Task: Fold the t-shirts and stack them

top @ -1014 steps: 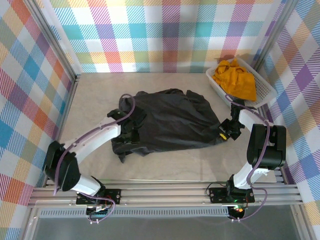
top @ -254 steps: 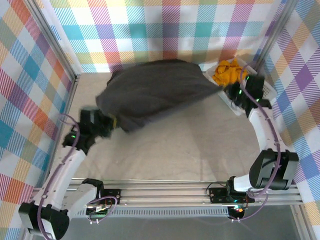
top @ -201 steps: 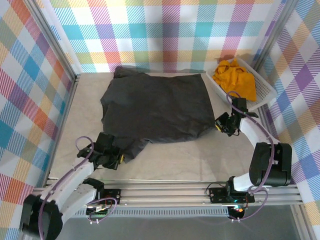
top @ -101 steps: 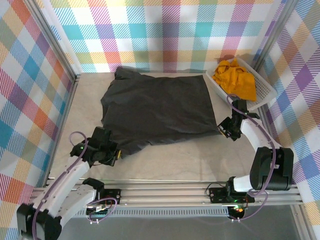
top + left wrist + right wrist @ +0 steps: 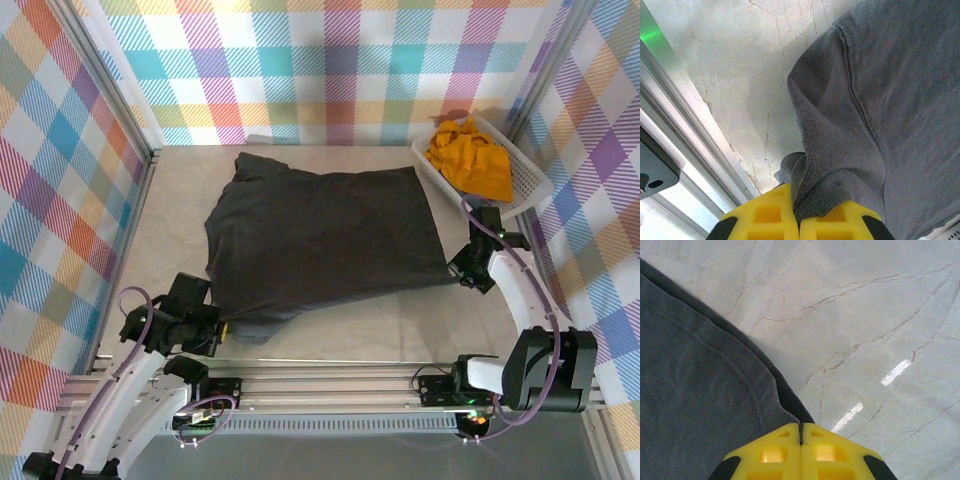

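A large black-charcoal t-shirt (image 5: 320,235) lies spread nearly flat across the middle of the table. My left gripper (image 5: 218,331) is shut on its near left corner, where the fabric (image 5: 840,150) bunches between the yellow fingertips (image 5: 765,215). My right gripper (image 5: 462,272) is shut on the near right corner, and a thin edge of the shirt (image 5: 705,405) is pinched between its yellow pads (image 5: 770,452). A mustard yellow-orange t-shirt (image 5: 470,157) sits crumpled in the basket at the back right.
The white lattice basket (image 5: 525,195) stands against the right wall. An aluminium rail (image 5: 330,385) runs along the table's near edge, close behind my left gripper. Checked cloth walls enclose the left, back and right sides.
Both grippers have pulled the black shirt toward the near edge and it has settled flatter. Five seconds ago it lay crumpled; about a second ago it was lifted in the air.
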